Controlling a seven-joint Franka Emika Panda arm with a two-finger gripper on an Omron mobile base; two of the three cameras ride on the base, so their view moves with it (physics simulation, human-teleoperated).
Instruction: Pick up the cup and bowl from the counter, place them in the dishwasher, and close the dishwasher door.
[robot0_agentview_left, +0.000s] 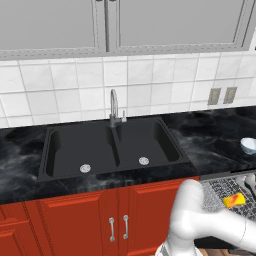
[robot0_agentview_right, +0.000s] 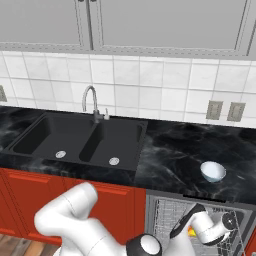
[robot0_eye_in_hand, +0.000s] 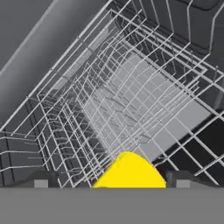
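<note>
- one counter (robot0_agentview_right: 170, 150), black double sink on its left.
- one bowl (robot0_agentview_right: 213, 171) on the counter to the right, not yet moved.
- one dishwasher (robot0_agentview_right: 167, 215) open, rack out; door closing remains.
- one cup (robot0_agentview_left: 234, 200) over the rack, between the gripper (robot0_eye_in_hand: 127, 181) fingers, not clamped; release done.

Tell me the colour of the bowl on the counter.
Pale bluish-white and glossy; the bowl shows best in the right base view.
</note>
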